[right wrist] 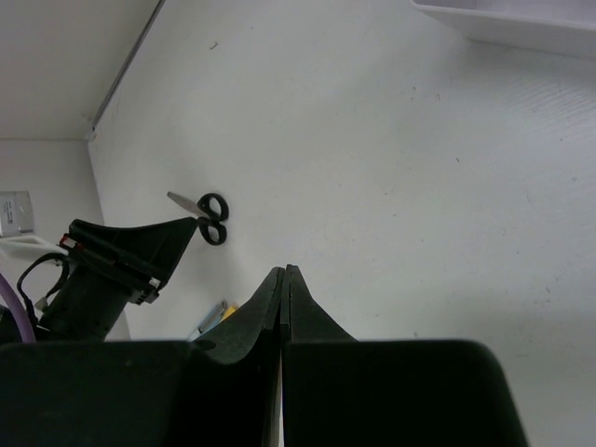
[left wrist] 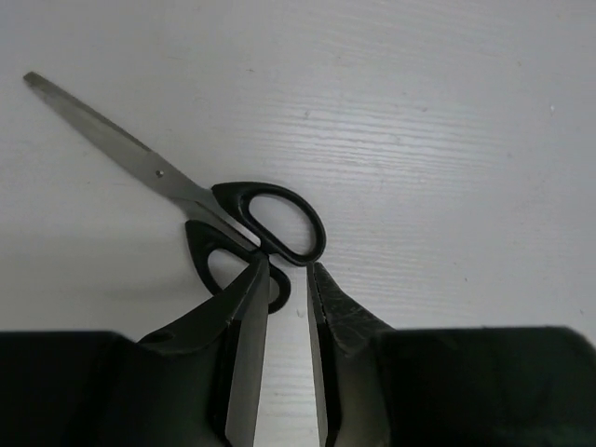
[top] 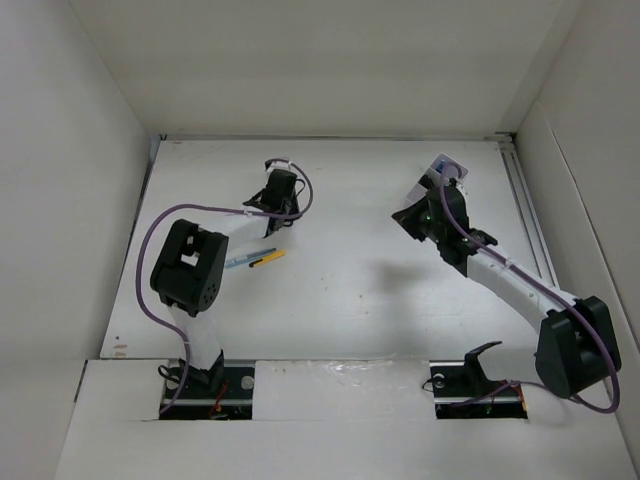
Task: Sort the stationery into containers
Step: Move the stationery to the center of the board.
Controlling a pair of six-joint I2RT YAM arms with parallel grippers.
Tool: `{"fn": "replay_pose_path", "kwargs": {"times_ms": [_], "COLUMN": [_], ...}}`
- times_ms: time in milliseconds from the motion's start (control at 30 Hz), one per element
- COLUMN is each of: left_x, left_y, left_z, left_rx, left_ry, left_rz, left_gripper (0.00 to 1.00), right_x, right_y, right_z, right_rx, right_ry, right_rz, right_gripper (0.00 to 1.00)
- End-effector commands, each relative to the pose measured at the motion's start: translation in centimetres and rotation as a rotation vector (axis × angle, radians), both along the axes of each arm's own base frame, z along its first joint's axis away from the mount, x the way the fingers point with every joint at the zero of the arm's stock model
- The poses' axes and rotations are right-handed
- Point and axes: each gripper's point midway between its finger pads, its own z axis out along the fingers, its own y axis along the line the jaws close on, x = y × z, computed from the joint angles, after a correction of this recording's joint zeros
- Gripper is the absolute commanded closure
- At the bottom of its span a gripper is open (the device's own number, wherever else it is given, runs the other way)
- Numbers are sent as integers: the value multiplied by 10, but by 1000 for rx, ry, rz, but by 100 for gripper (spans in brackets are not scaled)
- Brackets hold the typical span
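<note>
Black-handled silver scissors [left wrist: 270, 223] lie flat on the white table, blades pointing up-left. My left gripper [left wrist: 287, 265] hovers right at the handle loops, jaws a narrow gap apart with part of the lower loop showing between them; its left finger [left wrist: 244, 307] covers part of the lower loop. From above, the left gripper [top: 283, 205] is at the table's back left. A yellow pen [top: 268, 258] and a light-blue pen [top: 240, 261] lie side by side nearer the left arm. My right gripper [right wrist: 284, 270] is shut and empty, held above the table near the white bin [right wrist: 521, 23].
The white bin [top: 450, 168] stands at the back right, partly covered by the right arm. White walls enclose the table on three sides. In the right wrist view the scissors [right wrist: 207, 212] and pens [right wrist: 209, 319] show beside the left arm.
</note>
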Motion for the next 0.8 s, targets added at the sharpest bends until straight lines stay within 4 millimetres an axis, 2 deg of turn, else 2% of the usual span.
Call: {"fn": "replay_pose_path", "kwargs": {"times_ms": [0, 100, 133, 233, 267, 300, 367, 400, 433, 467, 600, 633, 667, 767], "left_x": [23, 26, 32, 29, 24, 21, 10, 6, 4, -3, -27, -26, -31, -25], "left_y": [-22, -23, -24, -20, -13, -14, -4, -4, 3, -6, -11, -7, -1, 1], "left_z": [53, 38, 43, 33, 27, 32, 21, 17, 19, 14, -4, -1, -10, 3], "left_rx": [-49, -26, -25, 16, 26, 21, 50, 66, 93, 109, 229, 247, 275, 270], "left_ry": [-122, -85, -98, -70, -58, -78, -56, -50, -59, -55, -20, -22, 3, -37], "left_rz": [-112, -117, -110, -85, -55, -45, -25, -23, -3, -20, -15, 2, 38, 79], "left_gripper": [79, 75, 75, 75, 75, 75, 75, 75, 75, 75, 75, 75, 75, 71], "right_x": [5, 4, 2, 4, 3, 2, 2, 2, 2, 0, 0, 0, 0, 1], "right_y": [2, 4, 3, -1, -1, 1, 1, 1, 1, 4, 6, 6, 6, 8], "right_z": [25, 25, 20, 20, 24, 24, 24, 24, 24, 24, 24, 21, 21, 25], "right_rx": [42, 48, 44, 43, 46, 52, 52, 52, 52, 60, 64, 61, 61, 68], "right_ry": [-84, -82, -72, -72, -81, -79, -79, -79, -79, -76, -74, -65, -65, -72], "right_rz": [21, 32, 32, 21, 21, 33, 33, 33, 33, 50, 58, 58, 58, 66], "right_gripper": [99, 99, 99, 99, 99, 99, 99, 99, 99, 99, 98, 98, 98, 98]}}
